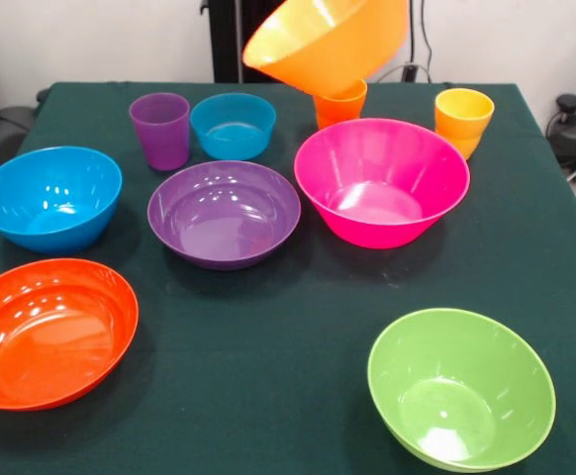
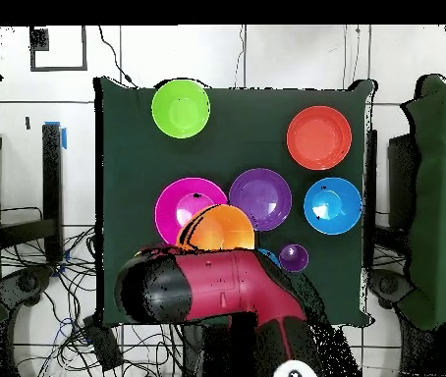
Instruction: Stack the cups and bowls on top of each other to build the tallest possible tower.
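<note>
- Gripper is closed on the large orange bowl; my arm (image 2: 227,295) covers it from above.
- Aloft and steeply tilted, the large orange bowl (image 1: 326,42) hangs behind and above the pink bowl (image 1: 382,181), with the orange cup (image 1: 340,103) just beneath it.
- Nothing is nested yet: the pink bowl sits empty on the table (image 1: 288,327), the purple bowl (image 1: 224,213) just beside it.
- Risk, as I judge it: that tilt could let the orange bowl slip, or its low rim clip the orange cup or yellow cup (image 1: 463,119).
- Lowered off-centre, it may catch the pink rim and skid.
</note>
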You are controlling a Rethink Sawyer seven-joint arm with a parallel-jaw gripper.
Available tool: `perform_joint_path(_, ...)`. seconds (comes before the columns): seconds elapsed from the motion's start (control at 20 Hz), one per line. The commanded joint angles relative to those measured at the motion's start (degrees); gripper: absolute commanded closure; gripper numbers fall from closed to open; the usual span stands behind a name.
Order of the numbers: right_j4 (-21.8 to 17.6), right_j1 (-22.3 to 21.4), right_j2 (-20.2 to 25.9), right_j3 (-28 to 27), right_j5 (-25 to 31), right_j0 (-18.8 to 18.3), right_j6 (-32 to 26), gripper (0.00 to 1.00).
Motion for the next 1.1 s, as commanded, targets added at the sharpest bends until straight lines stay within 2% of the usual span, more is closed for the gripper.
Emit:
perform_joint_path(0.05,-5.68,6.88,-0.86,-4.39,-0.31,3.41,4.73,1.0)
perform_joint_path(0.8,-7.18,14.38,-4.23,-13.96,2.36,6.63,4.65,1.0)
perform_joint_path(1.1,-6.98,17.73,-5.82,-19.84,5.72,7.73,4.03,1.0)
